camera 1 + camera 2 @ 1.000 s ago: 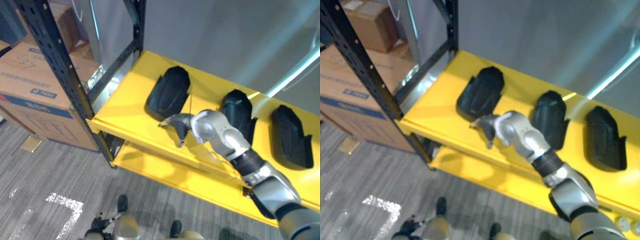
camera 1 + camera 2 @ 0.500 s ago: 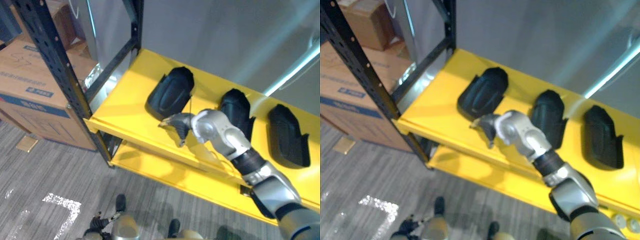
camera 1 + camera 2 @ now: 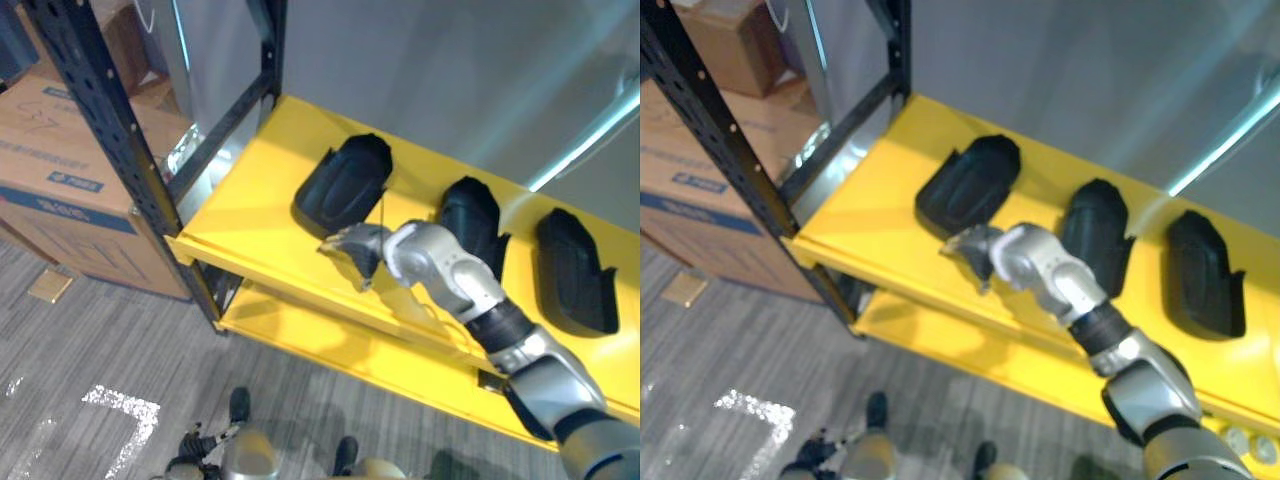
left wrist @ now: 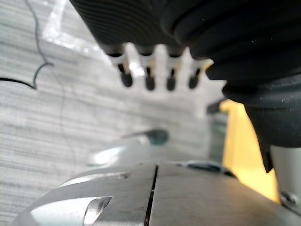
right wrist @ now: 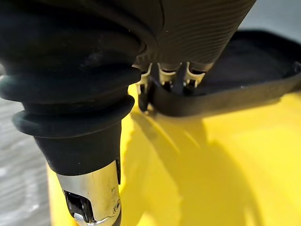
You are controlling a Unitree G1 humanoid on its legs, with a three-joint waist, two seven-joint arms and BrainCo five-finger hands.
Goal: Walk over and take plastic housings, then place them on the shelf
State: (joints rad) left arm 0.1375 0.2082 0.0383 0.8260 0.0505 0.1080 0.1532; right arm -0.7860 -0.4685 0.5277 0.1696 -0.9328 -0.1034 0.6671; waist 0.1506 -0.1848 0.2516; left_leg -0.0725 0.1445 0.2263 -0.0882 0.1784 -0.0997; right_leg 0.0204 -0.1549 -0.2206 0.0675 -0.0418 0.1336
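Right wrist view: cut-off housing (image 5: pixel 244 61) at the right robot hand (image 5: pixel 168 71).

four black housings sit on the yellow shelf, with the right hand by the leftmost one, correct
Not four: three black housings sit on the yellow shelf, the leftmost housing, middle housing and right housing, as the left eye view shows. The right hand is by the leftmost one.
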